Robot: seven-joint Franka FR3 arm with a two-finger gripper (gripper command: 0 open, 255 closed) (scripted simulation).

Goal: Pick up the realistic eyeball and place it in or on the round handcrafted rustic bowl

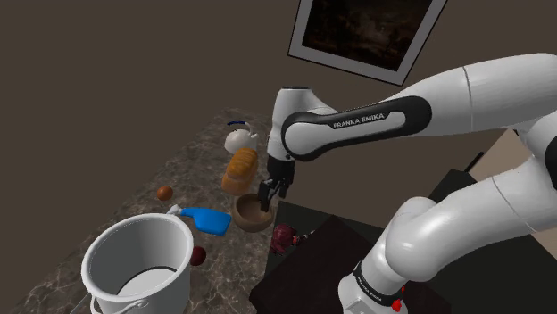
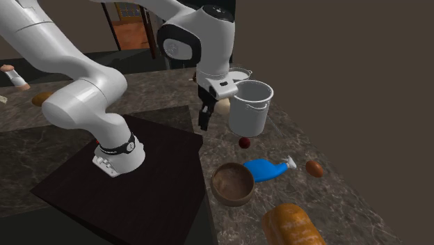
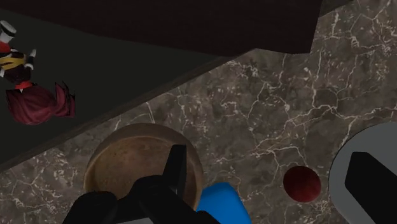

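Gripper point(image 1: 270, 194) hangs just over the round brown bowl point(image 1: 253, 217), pincer wide open, fingers point(image 3: 178, 167) far apart with nothing between them. Eyeball point(image 1: 197, 256), drawn as a dark red ball, sits on the marble counter point(image 1: 201, 178) at the bowl's 8 o'clock in the shoulder view, just beside the white bucket point(image 1: 174, 278) at its 3 o'clock. Blue bottle point(image 1: 207, 219) lies just beside the bowl at its 9 o'clock, between bowl and bucket.

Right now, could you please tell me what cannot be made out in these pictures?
Bowl: wrist view, gripper covers part of its inside.
Bucket: wrist view, cut off by the edge.
Bread loaf: second exterior view, bottom edge cuts it.
Blue bottle: wrist view, gripper and edge hide most.
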